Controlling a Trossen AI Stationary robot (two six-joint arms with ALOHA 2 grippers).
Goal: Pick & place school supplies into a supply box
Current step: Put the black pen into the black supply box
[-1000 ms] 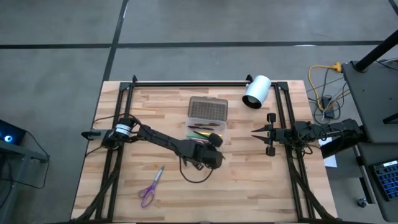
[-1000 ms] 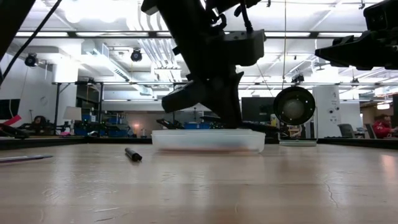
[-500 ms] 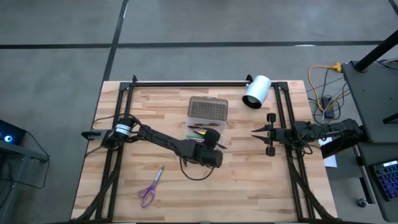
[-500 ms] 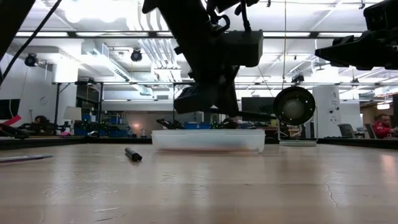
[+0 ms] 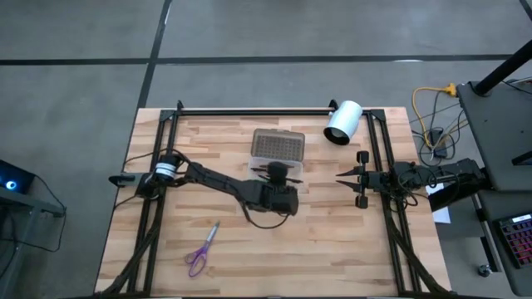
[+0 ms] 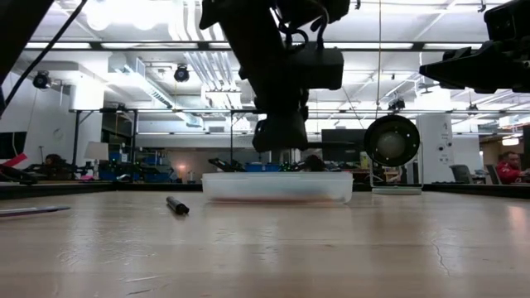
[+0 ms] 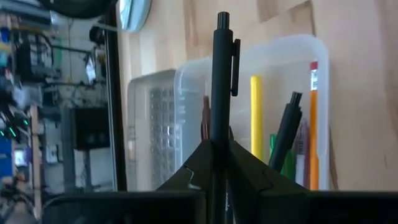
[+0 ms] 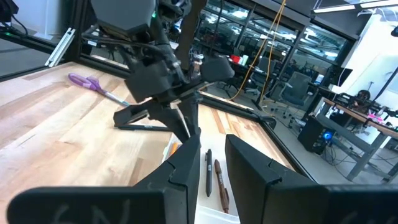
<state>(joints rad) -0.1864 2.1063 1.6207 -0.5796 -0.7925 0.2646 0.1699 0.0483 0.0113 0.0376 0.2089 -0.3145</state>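
Pen pinched roughly level in left hand above box, ready for dropping in; right hand waits parted.

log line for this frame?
left gripper: shut on black pen, over supply box | right gripper: waiting, table's right edge | scissors: on table

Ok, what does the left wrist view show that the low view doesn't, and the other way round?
Only the left wrist view shows the left gripper shut on a black pen, with a yellow pencil and an orange pencil lying inside the supply box. Only the low view shows a black marker lying loose on the table. Both show the clear box and the left arm above it.
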